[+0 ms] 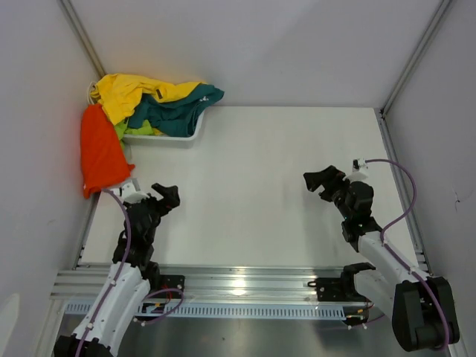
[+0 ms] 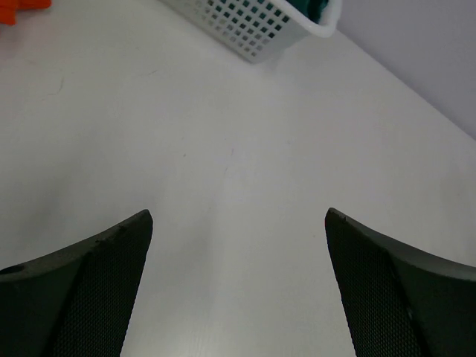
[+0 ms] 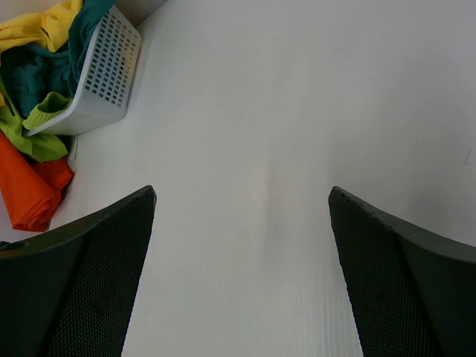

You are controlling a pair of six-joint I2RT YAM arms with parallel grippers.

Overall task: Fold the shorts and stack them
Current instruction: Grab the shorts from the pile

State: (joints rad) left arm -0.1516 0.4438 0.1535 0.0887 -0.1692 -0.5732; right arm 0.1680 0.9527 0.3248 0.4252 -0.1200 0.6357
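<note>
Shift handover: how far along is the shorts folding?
Nothing done: no folded stack shows. The yellow pair, teal pair and lime-green pair lie bunched in the basket; the orange pair lies crumpled beside it. Both the left gripper and right gripper are open, empty. All folding and stacking remains.

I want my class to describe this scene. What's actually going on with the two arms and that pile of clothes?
Nothing is being handled yet. The left gripper and right gripper are both open and empty above the table. The shorts sit unfolded in the far-left corner: a yellow pair and a teal pair heaped in the white basket, a lime-green pair at its edge, and an orange pair spilling out beside it. No folding or stacking has begun.
</note>
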